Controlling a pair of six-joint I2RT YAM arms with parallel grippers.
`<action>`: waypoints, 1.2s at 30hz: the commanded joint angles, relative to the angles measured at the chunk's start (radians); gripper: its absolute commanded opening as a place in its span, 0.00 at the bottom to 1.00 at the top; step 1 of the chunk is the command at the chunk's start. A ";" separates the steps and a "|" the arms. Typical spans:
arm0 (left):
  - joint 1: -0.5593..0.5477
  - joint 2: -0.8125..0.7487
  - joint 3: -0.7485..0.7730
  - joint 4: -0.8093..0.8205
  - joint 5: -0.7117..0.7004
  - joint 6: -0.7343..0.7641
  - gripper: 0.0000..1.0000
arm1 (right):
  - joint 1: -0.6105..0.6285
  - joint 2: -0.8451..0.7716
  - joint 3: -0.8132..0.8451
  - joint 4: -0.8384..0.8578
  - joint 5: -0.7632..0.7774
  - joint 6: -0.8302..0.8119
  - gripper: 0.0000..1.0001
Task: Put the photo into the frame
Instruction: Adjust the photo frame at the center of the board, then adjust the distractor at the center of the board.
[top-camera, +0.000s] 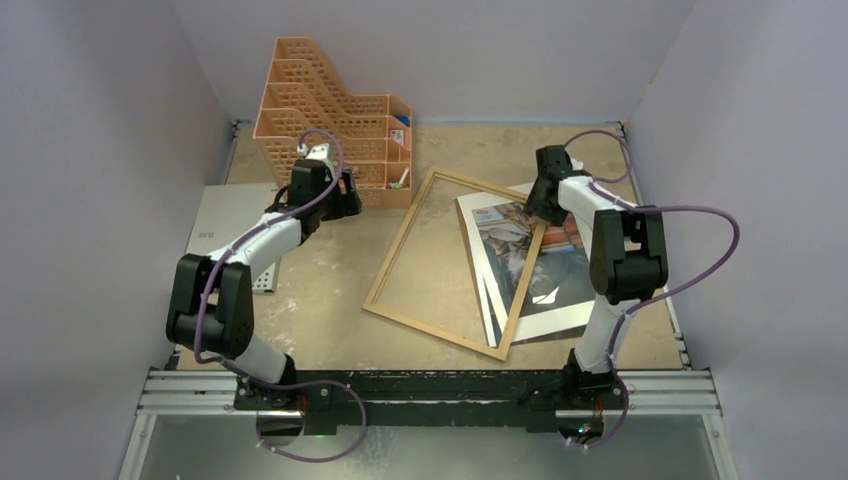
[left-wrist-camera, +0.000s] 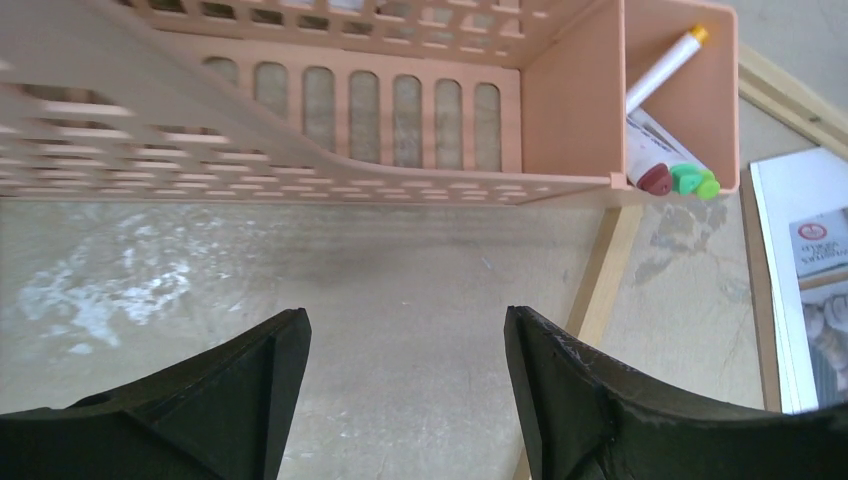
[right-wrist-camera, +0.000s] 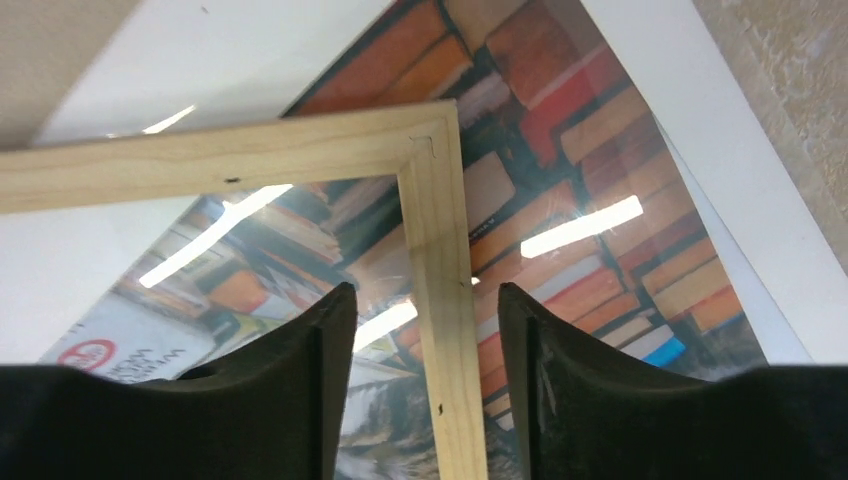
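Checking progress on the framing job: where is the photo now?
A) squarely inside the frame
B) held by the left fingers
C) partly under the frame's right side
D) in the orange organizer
C: the frame lies across the photo, whose white edge sticks out beyond it.

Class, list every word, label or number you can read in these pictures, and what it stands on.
Photo: red round sign with lettering beside it, too blurred to read.
Grey sheet: short dark marking near one corner, too small to read.
Pen: printed label, too blurred to read.
No text can be read for certain.
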 joint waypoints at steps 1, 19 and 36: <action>0.000 -0.079 -0.021 0.029 -0.120 -0.036 0.74 | -0.001 -0.058 0.049 0.030 0.034 0.001 0.61; -0.055 -0.008 -0.050 0.099 0.223 -0.034 0.74 | -0.075 -0.113 0.058 -0.012 0.077 -0.050 0.72; -0.110 -0.055 -0.045 -0.080 -0.228 -0.079 0.69 | -0.269 -0.274 -0.175 0.175 -0.367 0.013 0.71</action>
